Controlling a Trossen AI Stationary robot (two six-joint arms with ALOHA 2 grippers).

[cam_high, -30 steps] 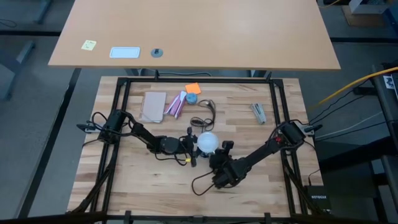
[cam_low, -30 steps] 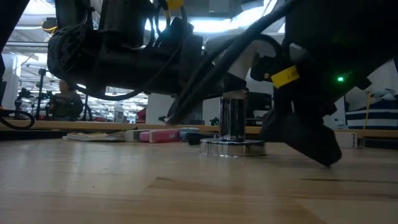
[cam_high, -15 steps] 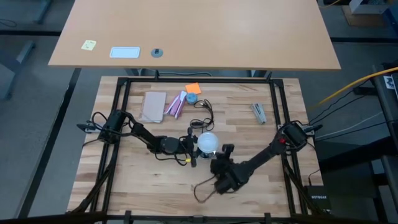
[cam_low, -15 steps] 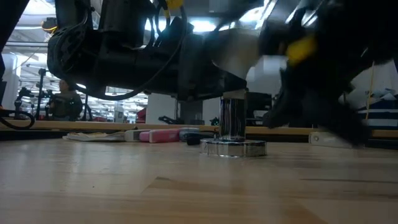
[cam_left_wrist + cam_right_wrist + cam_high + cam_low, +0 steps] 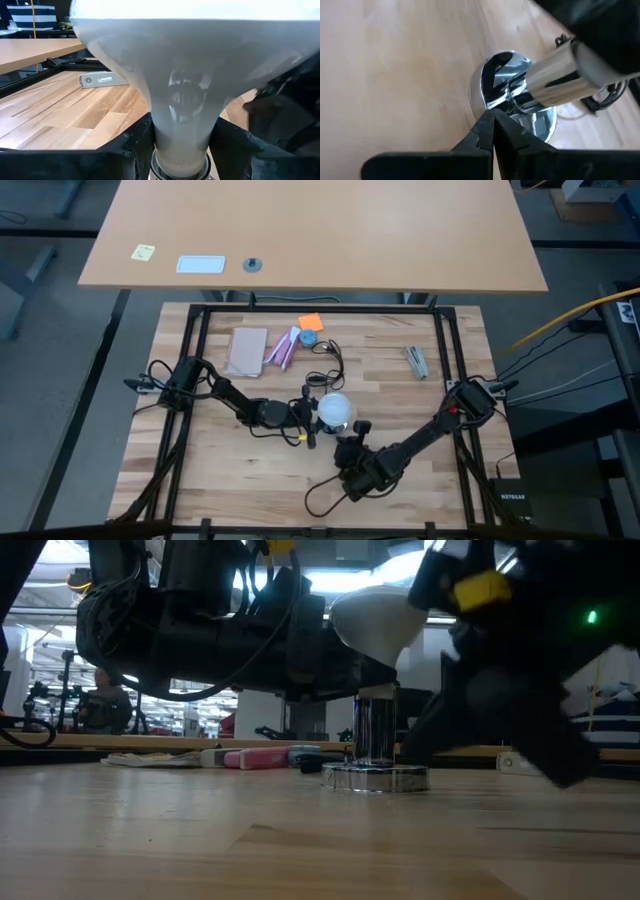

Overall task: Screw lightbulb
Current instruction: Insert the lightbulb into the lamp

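Bare tan desk (image 5: 320, 230) beyond table (image 5: 230, 470)

There were 2 robot arms, 1 lightbulb (image 5: 333, 409), 1 chrome socket (image 5: 375, 776), 1 orange note (image 5: 310, 322), 1 brown packet (image 5: 246, 351) and 1 grey tool (image 5: 416, 361).

The right arm's shut tool (image 5: 349, 450) has swung nearer the front edge of the pale wooden counter (image 5: 240, 470) and slightly left. It now sits just beside the frosted white round lightbulb (image 5: 334, 410), and its dark trailing cord loop has shifted left.
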